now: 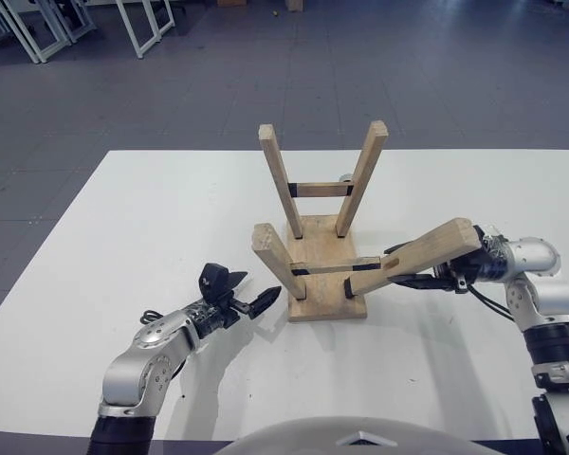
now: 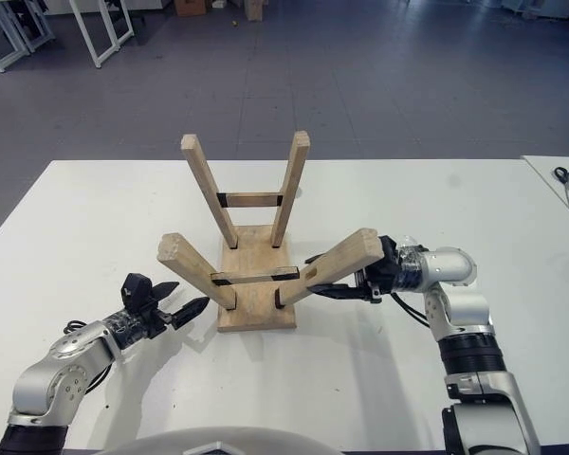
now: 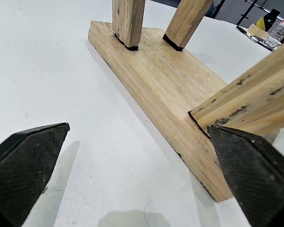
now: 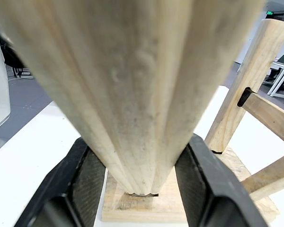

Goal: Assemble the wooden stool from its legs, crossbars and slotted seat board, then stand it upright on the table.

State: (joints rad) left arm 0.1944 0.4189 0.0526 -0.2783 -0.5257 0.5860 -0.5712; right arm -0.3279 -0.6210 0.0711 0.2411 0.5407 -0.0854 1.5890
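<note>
While the stool [image 1: 327, 289] stood upside down at the centre of the frame, its seat board [image 2: 256, 308] lay flat on the white desk [image 2: 95, 209] and four legs pointed up. Two upper legs [image 2: 209, 190] were joined by a crossbar [image 2: 253, 200]; a second crossbar [image 2: 256, 276] was joined only to the lower left leg. The right gripper [image 2: 339, 281], at right of centre, had its fingers [image 4: 80, 189] pinching the lower right leg [image 2: 327, 268], which leaned out to the right. The left gripper [image 1: 262, 286] rested low at lower left, just beside the board's lower left corner, its fingers [image 3: 23, 161] spread apart and holding nothing.
</note>
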